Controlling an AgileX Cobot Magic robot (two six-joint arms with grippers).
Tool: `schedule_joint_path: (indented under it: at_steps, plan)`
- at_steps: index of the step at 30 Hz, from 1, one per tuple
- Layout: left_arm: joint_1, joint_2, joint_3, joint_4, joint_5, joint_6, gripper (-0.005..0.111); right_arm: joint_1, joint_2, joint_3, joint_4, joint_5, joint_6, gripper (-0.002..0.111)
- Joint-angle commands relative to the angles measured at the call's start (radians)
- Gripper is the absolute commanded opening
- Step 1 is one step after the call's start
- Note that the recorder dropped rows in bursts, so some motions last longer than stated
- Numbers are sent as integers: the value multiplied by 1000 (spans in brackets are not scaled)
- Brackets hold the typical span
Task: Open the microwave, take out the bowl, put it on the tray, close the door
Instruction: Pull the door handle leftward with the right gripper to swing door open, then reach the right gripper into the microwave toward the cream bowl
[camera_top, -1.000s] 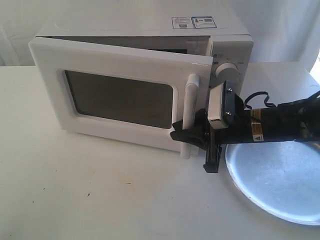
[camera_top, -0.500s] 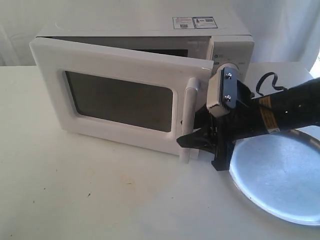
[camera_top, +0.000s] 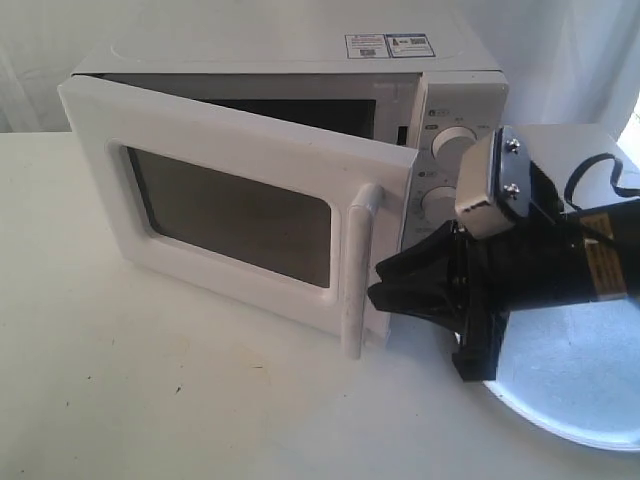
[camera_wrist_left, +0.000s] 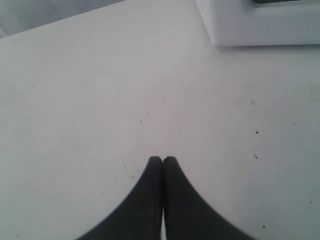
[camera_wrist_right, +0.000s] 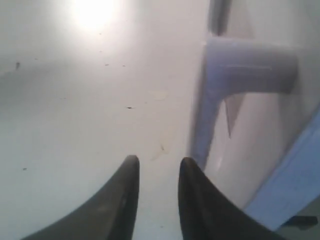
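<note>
Door (camera_top: 240, 200) is swinging wider than a second ago and is now standing partly open at centre-left of the exterior frame, its handle (camera_top: 357, 270) coming toward lower middle. Microwave (camera_top: 300, 60) cavity is showing dark behind it; bowl is not showing yet. Right gripper (camera_wrist_right: 159, 161) is sitting just right of the handle, having drifted right and down, fingers slightly apart, nothing between. Left gripper (camera_wrist_left: 162, 160) is hovering over the table (camera_top: 150, 400), fingers pressed together. Tray (camera_top: 600, 420) is waiting lower right. Opening is progressing; the door is probably needing more swing before any reach inside.
</note>
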Motion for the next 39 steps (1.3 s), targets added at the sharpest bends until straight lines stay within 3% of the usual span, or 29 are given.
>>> schedule_joint_path:
  at_steps: [1,7,10,14,18,25,27,31,33,39]
  plan:
    - [-3,-2,-2,-8,1,-4,0,-3,-82,27,-2,-217,-127,21]
    - [-3,-2,-2,-8,1,-4,0,-3,-226,27,82,-268,-217,8]
    - [-3,-2,-2,-8,1,-4,0,-3,-302,27,226,-9,-283,1]
    - [-3,-2,-2,-8,1,-4,0,-1,-317,27,696,422,-409,0]
    - [-3,-2,-2,-8,1,-4,0,-1,-250,27,1045,536,-675,0]
    - [-3,-2,-2,-8,1,-4,0,10,-27,27,987,313,-623,0]
    - [-3,-2,-2,-8,1,-4,0,17,19,27,821,216,-579,0]
    - [-3,-2,-2,-8,1,-4,0,27,58,27,307,-50,-623,0]
    - [-3,-2,-2,-8,1,-4,0,27,58,23,209,-102,-682,0]
    - [-3,-2,-2,-8,1,-4,0,27,58,23,483,-44,-600,0]
